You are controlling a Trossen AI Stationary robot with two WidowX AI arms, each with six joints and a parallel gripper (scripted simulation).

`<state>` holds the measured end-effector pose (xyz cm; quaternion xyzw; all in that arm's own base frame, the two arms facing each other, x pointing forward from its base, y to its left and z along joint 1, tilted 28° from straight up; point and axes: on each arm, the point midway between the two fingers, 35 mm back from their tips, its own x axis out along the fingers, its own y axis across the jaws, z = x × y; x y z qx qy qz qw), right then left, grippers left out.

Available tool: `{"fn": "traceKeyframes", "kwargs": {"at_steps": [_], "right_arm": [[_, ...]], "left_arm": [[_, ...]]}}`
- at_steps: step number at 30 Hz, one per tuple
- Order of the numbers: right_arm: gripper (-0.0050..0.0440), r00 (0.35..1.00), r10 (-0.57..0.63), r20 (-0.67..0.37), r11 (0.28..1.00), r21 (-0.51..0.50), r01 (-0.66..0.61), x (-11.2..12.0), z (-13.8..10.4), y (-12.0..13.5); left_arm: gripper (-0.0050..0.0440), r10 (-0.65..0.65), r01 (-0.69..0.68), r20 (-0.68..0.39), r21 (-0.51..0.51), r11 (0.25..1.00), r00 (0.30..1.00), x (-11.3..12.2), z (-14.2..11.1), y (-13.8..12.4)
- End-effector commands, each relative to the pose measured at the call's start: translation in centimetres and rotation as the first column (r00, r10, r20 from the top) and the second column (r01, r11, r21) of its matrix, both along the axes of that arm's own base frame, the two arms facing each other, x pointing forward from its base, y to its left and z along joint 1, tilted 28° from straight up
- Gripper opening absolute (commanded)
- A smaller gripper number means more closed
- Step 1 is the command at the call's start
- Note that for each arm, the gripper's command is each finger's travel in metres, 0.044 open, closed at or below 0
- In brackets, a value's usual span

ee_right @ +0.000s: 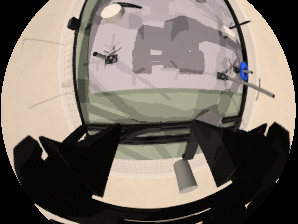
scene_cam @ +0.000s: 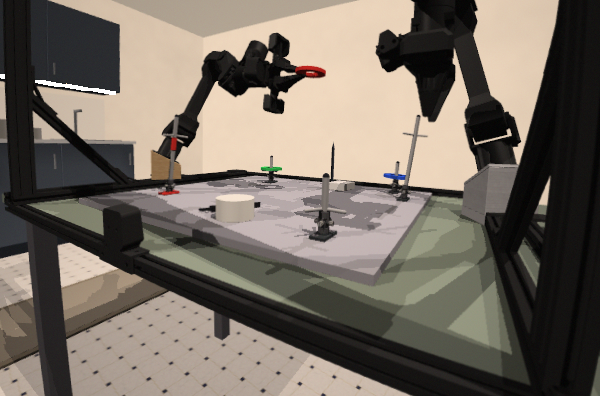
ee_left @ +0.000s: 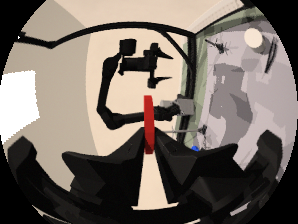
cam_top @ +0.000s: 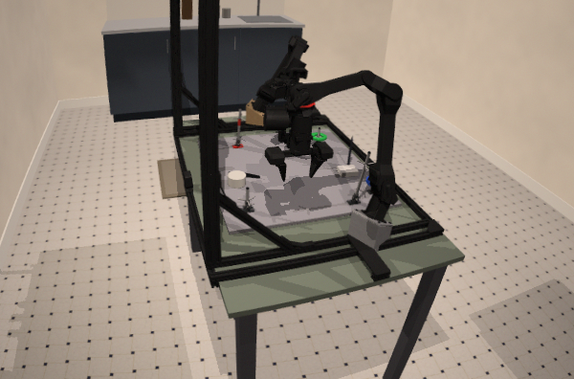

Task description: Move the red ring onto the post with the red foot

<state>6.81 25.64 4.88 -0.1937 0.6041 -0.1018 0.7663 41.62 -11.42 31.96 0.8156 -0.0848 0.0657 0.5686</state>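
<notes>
The red ring (scene_cam: 310, 71) hangs high in the air above the mat, held flat by its edge. My left gripper (scene_cam: 295, 73) is shut on it; in the left wrist view the red ring (ee_left: 149, 123) shows edge-on between the fingers. In the top view only a sliver of the red ring (cam_top: 309, 104) shows behind the arms. The post with the red foot (scene_cam: 171, 158) stands at the mat's far left corner and also shows in the top view (cam_top: 238, 129). My right gripper (cam_top: 298, 168) is open and empty, high over the table's right end, pointing down.
A green ring (scene_cam: 270, 168) and a blue ring (scene_cam: 395, 177) sit on their own posts. A tall grey post (scene_cam: 412, 158), a short grey post (scene_cam: 324, 208), a thin dark post (scene_cam: 332, 161), a white cylinder (scene_cam: 234, 207) and a small white block (scene_cam: 342, 185) stand on the mat.
</notes>
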Motion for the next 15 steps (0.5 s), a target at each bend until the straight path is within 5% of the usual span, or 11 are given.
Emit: {"fn": "traceKeyframes", "kwargs": {"at_steps": [1,15], "right_arm": [[0.04,1.0,-0.003,0.007,1.0,0.003,0.003,0.1,0.0,0.1],[0.04,1.0,-0.003,0.007,1.0,0.003,0.003,0.1,0.0,0.1]], "left_arm": [[0.0,0.001,-0.001,0.013,0.01,1.0,1.0,-1.3,-0.2,-0.2],[0.0,0.005,-0.007,0.048,0.052,0.999,0.999,-5.0,-1.5,-0.7]]}}
